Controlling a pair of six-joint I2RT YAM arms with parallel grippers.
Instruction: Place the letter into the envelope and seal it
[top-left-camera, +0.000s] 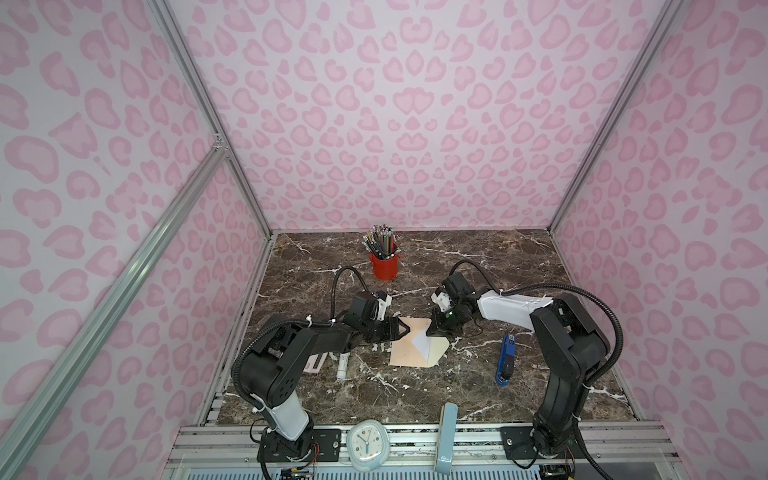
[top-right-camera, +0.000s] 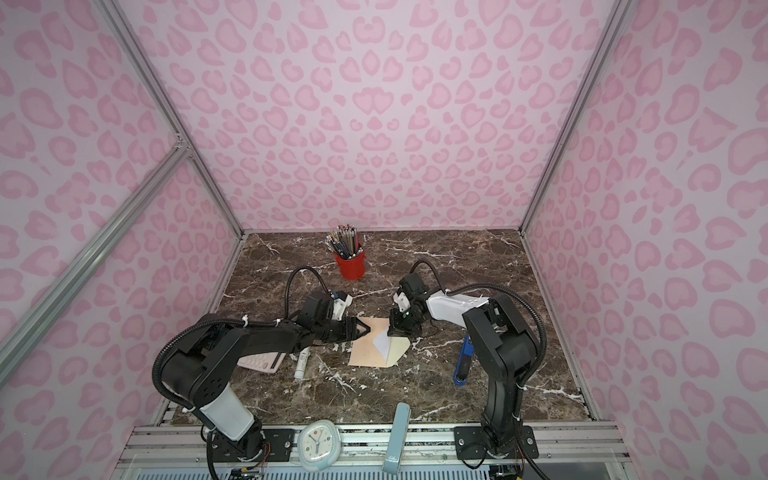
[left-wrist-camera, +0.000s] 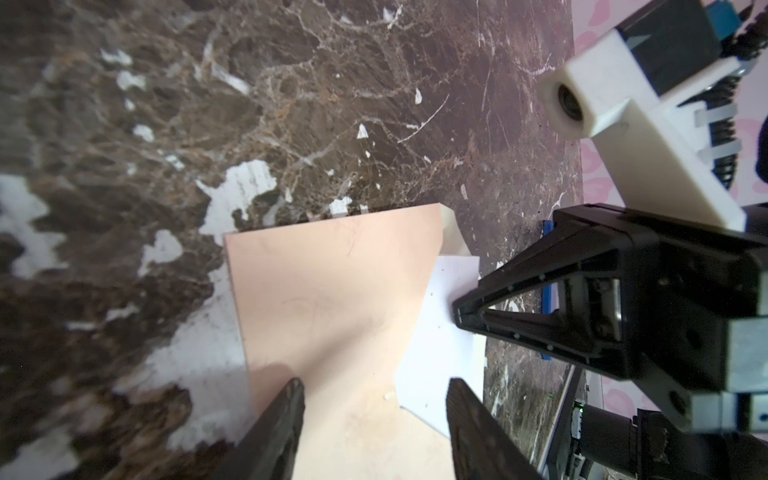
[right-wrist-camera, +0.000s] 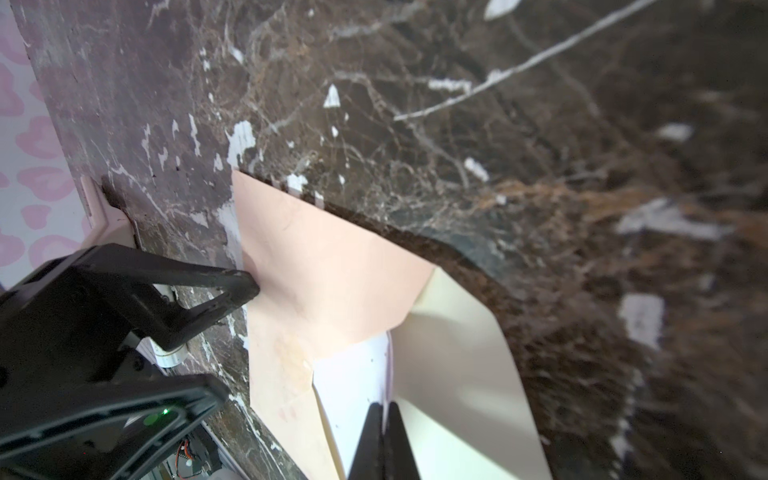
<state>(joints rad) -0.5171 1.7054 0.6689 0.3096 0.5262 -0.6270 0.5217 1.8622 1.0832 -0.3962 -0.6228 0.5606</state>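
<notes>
The peach-pink envelope (top-left-camera: 407, 351) lies flat mid-table, its cream flap (top-left-camera: 437, 353) open toward the right. The white letter (top-left-camera: 422, 341) sits partly inside, one corner sticking out over the flap. My right gripper (top-left-camera: 429, 332) is shut on that exposed edge; in the right wrist view the two fingers (right-wrist-camera: 384, 405) are pinched together on the letter (right-wrist-camera: 353, 374) beside the flap (right-wrist-camera: 457, 353). My left gripper (top-left-camera: 408, 329) is open at the envelope's far left corner. In the left wrist view its fingers (left-wrist-camera: 376, 384) stand apart above the envelope (left-wrist-camera: 332, 291), with the letter (left-wrist-camera: 436, 332) beyond.
A red cup of pencils (top-left-camera: 384, 266) stands at the back. A blue stapler (top-left-camera: 506, 359) lies to the right, a white glue stick (top-left-camera: 342, 365) and a pink calculator (top-right-camera: 262, 361) to the left. A clock (top-left-camera: 368, 444) and a pale blue object (top-left-camera: 446, 436) sit at the front rail.
</notes>
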